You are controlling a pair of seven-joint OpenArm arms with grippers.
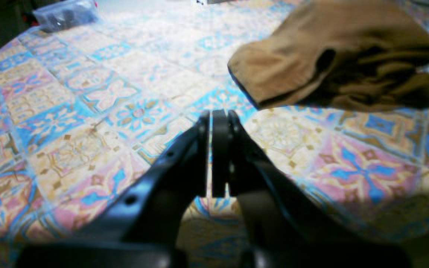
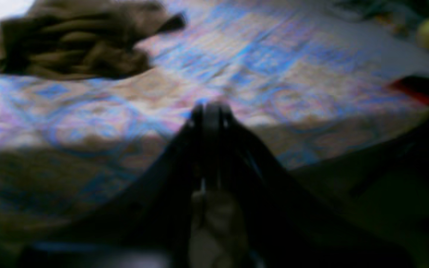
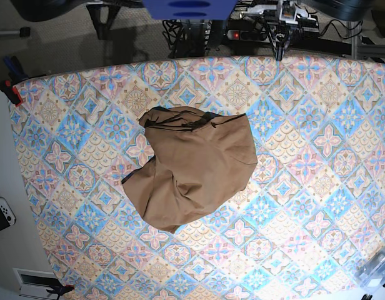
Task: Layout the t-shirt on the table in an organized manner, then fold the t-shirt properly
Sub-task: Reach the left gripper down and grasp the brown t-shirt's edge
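T-shirt (image 3: 195,165) lies crumpled in a loose tan-brown heap near the middle of the bench (image 3: 305,156), whose cloth shows blue, pink and cream tile patterns. One flat flap sticks out from the heap, and darker folds bunch along its far edge in the base view. The left tool (image 1: 214,119) hovers over bare bench short of the shirt, its jaws pressed together on nothing. The right tool (image 2: 210,109) is likewise closed and empty, well apart from the shirt.
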